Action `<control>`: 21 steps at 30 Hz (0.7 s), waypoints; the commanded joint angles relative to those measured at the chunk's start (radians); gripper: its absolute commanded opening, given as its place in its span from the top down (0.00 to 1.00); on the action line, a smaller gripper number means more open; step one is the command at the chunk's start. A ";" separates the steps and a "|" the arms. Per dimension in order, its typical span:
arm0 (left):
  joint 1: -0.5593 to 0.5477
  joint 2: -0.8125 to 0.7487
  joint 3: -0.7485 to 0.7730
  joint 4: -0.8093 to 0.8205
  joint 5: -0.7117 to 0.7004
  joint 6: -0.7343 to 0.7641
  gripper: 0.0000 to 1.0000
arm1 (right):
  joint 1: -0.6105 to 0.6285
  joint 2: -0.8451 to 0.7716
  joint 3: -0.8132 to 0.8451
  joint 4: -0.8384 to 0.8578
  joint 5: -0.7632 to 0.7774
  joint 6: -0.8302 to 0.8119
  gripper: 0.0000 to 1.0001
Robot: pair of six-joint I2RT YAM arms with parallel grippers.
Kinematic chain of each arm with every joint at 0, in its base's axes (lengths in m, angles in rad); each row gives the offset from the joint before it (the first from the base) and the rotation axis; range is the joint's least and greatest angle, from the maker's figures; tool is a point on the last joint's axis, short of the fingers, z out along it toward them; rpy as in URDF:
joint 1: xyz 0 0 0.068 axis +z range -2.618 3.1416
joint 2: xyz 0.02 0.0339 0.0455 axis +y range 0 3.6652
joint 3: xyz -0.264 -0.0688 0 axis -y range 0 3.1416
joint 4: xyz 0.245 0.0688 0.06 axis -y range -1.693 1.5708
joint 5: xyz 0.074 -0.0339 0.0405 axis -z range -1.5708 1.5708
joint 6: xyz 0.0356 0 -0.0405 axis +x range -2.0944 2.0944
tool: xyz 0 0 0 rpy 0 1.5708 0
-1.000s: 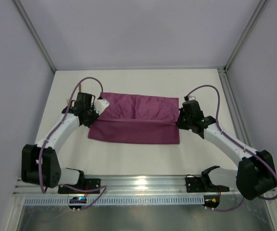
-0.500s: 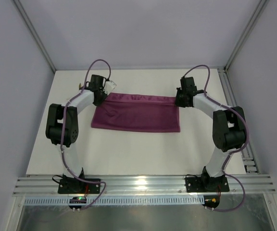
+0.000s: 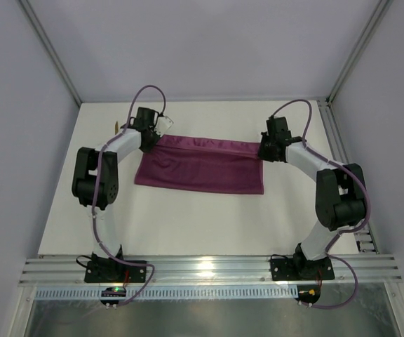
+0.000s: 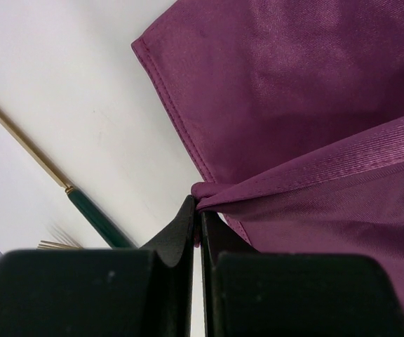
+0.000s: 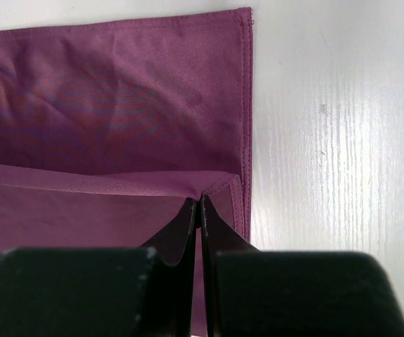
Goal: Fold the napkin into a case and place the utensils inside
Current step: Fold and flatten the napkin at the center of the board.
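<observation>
At the far middle of the desk (image 3: pixel 188 217) lies the napkin (image 3: pixel 198 168), spread as a wide, shallow rectangle with one layer laid over another. The left claw (image 3: pixel 151 137) is clenched on the upper layer's left corner, short of the cloth's far left corner, and its wrist view shows the hem bunched between the tips. The right claw (image 3: pixel 264 150) is clenched on the upper layer's right corner, short of the cloth's far right corner, pinching the upper layer's edge just above the lower layer.

Judged from this, the work is at an early fold. The cloth has been doubled lengthwise, but no slim case is formed yet, and further folds seem needed before there is any opening to fill.

Nothing sits inside the cloth. Both utensils lie on the bare desk just beside the napkin's left corner, apart from it: the knife (image 4: pixel 44 165), gold with a dark green handle, and gold tines that look like the fork (image 4: pixel 56 245) at the edge of the left wrist view. Placing both remains to be done.
</observation>
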 commanded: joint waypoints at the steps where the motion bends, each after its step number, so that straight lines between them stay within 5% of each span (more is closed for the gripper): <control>1: 0.024 0.002 0.034 0.030 -0.093 0.022 1.00 | -0.034 -0.064 -0.016 -0.031 0.133 -0.011 0.96; 21: 0.003 0.113 0.135 0.046 -0.141 0.011 1.00 | -0.035 0.104 0.117 -0.051 0.179 -0.014 0.96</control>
